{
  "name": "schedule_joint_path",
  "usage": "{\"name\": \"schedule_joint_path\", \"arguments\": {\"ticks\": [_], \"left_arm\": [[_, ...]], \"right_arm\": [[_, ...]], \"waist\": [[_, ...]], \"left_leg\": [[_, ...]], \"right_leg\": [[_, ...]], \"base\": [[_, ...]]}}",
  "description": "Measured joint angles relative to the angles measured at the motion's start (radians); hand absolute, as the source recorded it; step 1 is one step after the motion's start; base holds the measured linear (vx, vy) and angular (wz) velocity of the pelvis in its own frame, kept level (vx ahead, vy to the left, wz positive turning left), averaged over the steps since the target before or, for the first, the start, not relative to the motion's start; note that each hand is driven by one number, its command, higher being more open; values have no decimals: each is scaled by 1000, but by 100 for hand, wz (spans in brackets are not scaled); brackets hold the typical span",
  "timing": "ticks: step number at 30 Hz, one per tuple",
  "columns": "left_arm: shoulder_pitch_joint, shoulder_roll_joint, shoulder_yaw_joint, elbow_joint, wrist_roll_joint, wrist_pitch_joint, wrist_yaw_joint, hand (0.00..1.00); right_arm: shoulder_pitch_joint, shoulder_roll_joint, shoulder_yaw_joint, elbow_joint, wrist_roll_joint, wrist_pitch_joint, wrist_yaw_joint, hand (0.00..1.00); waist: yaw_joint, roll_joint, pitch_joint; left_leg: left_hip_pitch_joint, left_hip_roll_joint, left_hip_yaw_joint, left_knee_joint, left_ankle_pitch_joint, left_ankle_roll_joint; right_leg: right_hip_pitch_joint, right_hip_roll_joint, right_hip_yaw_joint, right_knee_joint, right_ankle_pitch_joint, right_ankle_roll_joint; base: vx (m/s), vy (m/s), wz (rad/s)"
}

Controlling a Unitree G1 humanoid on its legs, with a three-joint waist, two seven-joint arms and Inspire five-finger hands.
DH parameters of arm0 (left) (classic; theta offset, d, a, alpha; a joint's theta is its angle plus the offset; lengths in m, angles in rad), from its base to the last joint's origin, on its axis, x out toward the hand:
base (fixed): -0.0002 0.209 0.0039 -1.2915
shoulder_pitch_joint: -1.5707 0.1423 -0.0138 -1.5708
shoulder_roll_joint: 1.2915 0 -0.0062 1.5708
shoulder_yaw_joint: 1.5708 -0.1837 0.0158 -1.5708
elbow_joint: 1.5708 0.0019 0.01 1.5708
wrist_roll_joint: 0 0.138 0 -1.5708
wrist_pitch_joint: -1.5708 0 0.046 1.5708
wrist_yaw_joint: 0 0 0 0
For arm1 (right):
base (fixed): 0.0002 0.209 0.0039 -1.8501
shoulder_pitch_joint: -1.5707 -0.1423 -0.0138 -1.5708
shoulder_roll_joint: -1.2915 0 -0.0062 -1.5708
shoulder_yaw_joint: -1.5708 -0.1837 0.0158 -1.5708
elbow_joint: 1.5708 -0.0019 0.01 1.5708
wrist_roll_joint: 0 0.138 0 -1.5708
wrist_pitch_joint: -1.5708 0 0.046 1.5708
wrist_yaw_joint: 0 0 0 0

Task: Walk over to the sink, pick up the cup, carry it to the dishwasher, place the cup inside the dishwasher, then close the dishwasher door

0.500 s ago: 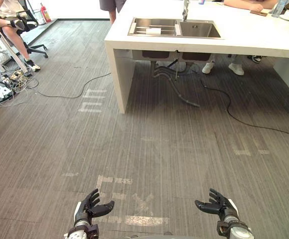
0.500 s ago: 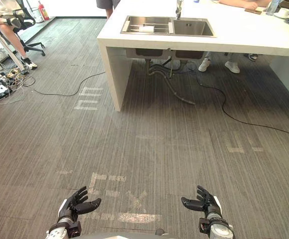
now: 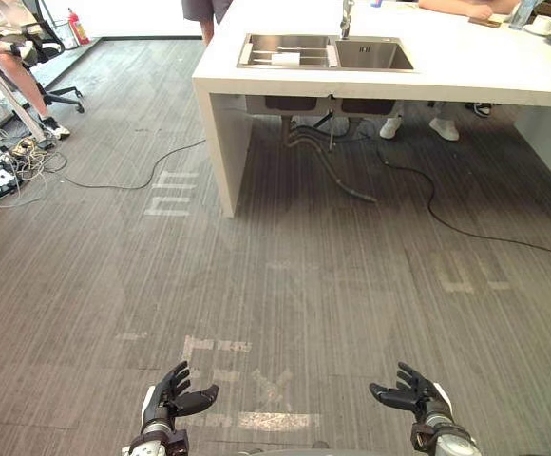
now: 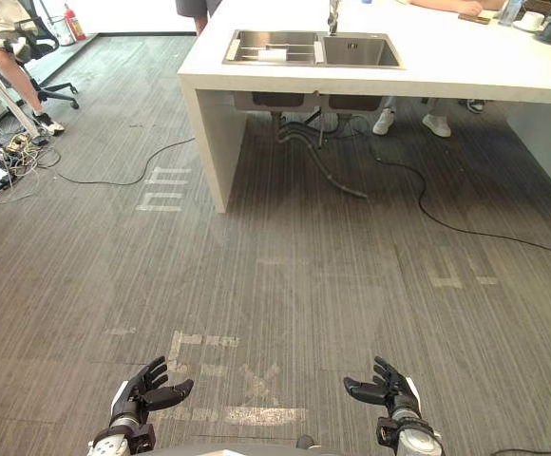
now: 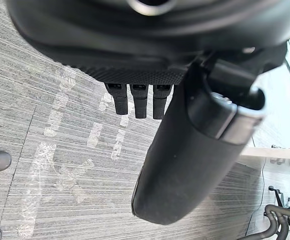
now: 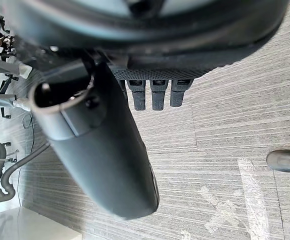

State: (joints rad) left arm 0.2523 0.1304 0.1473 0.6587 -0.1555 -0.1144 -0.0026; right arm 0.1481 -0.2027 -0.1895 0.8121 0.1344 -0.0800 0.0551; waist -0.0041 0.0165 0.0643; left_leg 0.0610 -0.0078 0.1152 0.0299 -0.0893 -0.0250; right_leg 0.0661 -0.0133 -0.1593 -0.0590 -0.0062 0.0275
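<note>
A steel double sink (image 3: 374, 56) is set in a white counter (image 3: 465, 71) far ahead, with a tap (image 3: 347, 15) behind it. A small white thing (image 3: 286, 59), possibly the cup, lies on a rack in the sink's left basin; it is too small to tell. My left hand (image 3: 168, 400) and right hand (image 3: 417, 395) hang low over the grey floor, well short of the counter. Both are open and empty, with straight fingers (image 5: 137, 102) and thumb in the left wrist view and the same fingers (image 6: 157, 95) in the right.
A person sits on an office chair (image 3: 55, 81) at the far left beside a tangle of cables (image 3: 14, 161). A black cable (image 3: 451, 223) crosses the floor left of the counter. Hoses (image 3: 337, 171) hang under the sink. People's shoes (image 3: 418, 128) show behind the counter.
The whole picture has shifted slightly, so the camera has moved. Both hands keep the same open pose.
</note>
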Motion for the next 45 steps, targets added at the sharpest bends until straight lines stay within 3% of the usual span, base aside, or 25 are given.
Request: {"name": "schedule_joint_path", "arguments": {"ticks": [7,9,11,13,15,16,17,19,20,22,23,24,25,27,29,31,33,36,38,39,40,41,42,43,45], "left_arm": [[0,0,-10,1,-1,1,1,90],[0,-3,-19,1,-3,1,1,90],[1,-10,-19,-1,-3,1,2,90],[6,-11,-29,1,-13,5,3,90],[6,-6,-54,0,-23,7,6,90],[5,1,-64,-1,-26,7,8,90],[5,8,-70,2,-34,10,12,90],[-1,9,-70,4,-60,11,21,90],[-20,11,-68,6,-66,10,23,90],[-57,17,-66,8,-82,10,24,90],[-71,24,-66,10,-81,8,24,90],[-74,22,-67,18,-81,8,24,90],[-79,19,-67,25,-81,8,25,90],[-86,6,-71,25,-82,0,25,90],[-86,2,-83,23,-81,0,23,90],[-78,2,-80,6,-82,2,23,90],[-79,2,-79,-74,-86,3,24,90],[-82,-1,-75,-240,-100,2,41,90],[-81,-19,-57,-340,-99,2,53,90],[-75,-44,-48,-414,-99,1,70,90],[-72,-56,-44,-457,-98,2,80,90],[-67,-71,-38,-551,-91,-1,107,90],[-60,-75,-14,-655,-71,-2,123,90],[-55,-79,1,-711,-60,-2,130,90],[-77,-86,54,-868,-17,-17,166,90]], "right_arm": [[-23,0,0,0,2,2,-12,90],[-36,-2,0,0,3,2,-18,90],[-57,-2,0,0,3,2,-19,90],[-65,-3,1,0,3,2,-20,90],[-66,-4,5,0,3,4,-22,90],[-65,-4,10,2,3,4,-22,90],[-62,-3,21,6,3,11,-20,90],[-70,-7,35,6,3,13,-20,90],[-78,-20,54,5,3,13,-19,90],[-91,-33,64,4,3,14,-19,90],[-88,-39,65,1,4,14,-22,90],[-85,-44,65,1,4,13,-25,90],[-86,-46,68,1,4,14,-27,90],[-104,-49,90,2,4,15,-29,90],[-105,-45,95,2,12,15,-28,90],[-99,-23,99,2,50,10,-40,90],[-102,-16,98,-3,70,-8,-51,90],[-130,-18,89,-1,71,-12,-63,90],[-133,-19,92,1,71,-13,-64,90],[-128,-22,94,1,71,-13,-65,90],[-122,-24,95,1,70,-14,-68,90],[-109,-21,99,5,70,-18,-73,90],[-92,2,104,3,69,-18,-73,90],[-86,10,110,2,69,-20,-72,90],[-86,17,112,14,69,-23,-68,90]], "waist": [[3,7,6],[5,18,14],[13,25,26],[12,11,48],[7,13,64],[3,9,73],[-3,11,84],[-12,25,92],[-22,43,107],[-36,54,131],[-41,18,128],[-43,20,128],[-45,24,130],[-39,56,132],[-38,77,145],[-14,60,162],[7,22,175],[40,-5,189],[65,-21,199],[79,-15,198],[87,-7,196],[107,1,198],[120,-37,183],[117,-59,172],[112,-73,165]], "left_leg": [[-9,0,28,-9,-2,3],[-16,8,38,-1,-18,30],[-33,16,61,34,-53,36],[-30,3,71,83,-112,56],[-2,4,63,92,-134,64],[12,5,59,96,-139,70],[41,13,56,97,-156,65],[65,55,51,107,-176,37],[82,95,37,97,-186,21],[110,138,6,71,-183,7],[152,139,-6,73,-202,-44],[168,148,-15,88,-220,-73],[174,160,-23,117,-231,-93],[52,240,-29,430,-176,-106],[-75,306,-41,743,-81,-110],[-190,374,51,1049,-114,-72],[-316,360,147,1072,-148,-22],[-461,262,209,772,-169,-13],[-471,171,199,444,-97,-23],[-468,133,173,242,-13,-33],[-468,125,158,185,8,-36],[-471,127,133,187,80,-5],[-473,99,128,229,149,53],[-484,84,124,259,157,71],[-513,78,115,418,28,99]], "right_leg": [[-16,3,23,-19,15,-1],[-31,9,32,-4,6,-2],[-105,-6,9,143,-81,8],[-217,-74,-57,443,-195,32],[-316,-122,-105,683,-211,43],[-336,-139,-120,750,-212,43],[-355,-157,-156,780,-257,14],[-406,-152,-210,727,-272,-1],[-443,-131,-233,648,-262,1],[-493,-104,-225,455,-163,14],[-501,-106,-170,273,-2,10],[-503,-109,-154,307,82,-17],[-509,-107,-151,357,117,-57],[-493,-62,-180,448,-20,-79],[-387,-11,-207,379,-40,-99],[-208,39,-211,268,-59,-113],[-103,39,-210,197,-83,-108],[-9,32,-209,117,-100,-91],[53,11,-202,94,-131,-63],[97,6,-193,86,-160,-40],[116,15,-188,83,-176,-26],[170,23,-179,77,-213,-1],[205,-5,-176,74,-241,30],[211,-19,-178,85,-254,45],[126,-84,-151,361,-282,81]], "base": [[-12,1,-10],[-17,6,-19],[1,21,-32],[42,25,-18],[153,7,4],[292,-20,14],[317,-55,9],[379,-83,11],[448,-151,37],[534,-241,52],[556,-297,49],[582,-317,46],[576,-343,18],[680,-429,7],[484,-277,18],[594,-274,10],[507,-220,13],[503,-126,5],[536,27,-8],[501,92,-15],[533,151,-25],[590,202,-19],[624,208,-9],[675,187,19],[653,183,16]]}}
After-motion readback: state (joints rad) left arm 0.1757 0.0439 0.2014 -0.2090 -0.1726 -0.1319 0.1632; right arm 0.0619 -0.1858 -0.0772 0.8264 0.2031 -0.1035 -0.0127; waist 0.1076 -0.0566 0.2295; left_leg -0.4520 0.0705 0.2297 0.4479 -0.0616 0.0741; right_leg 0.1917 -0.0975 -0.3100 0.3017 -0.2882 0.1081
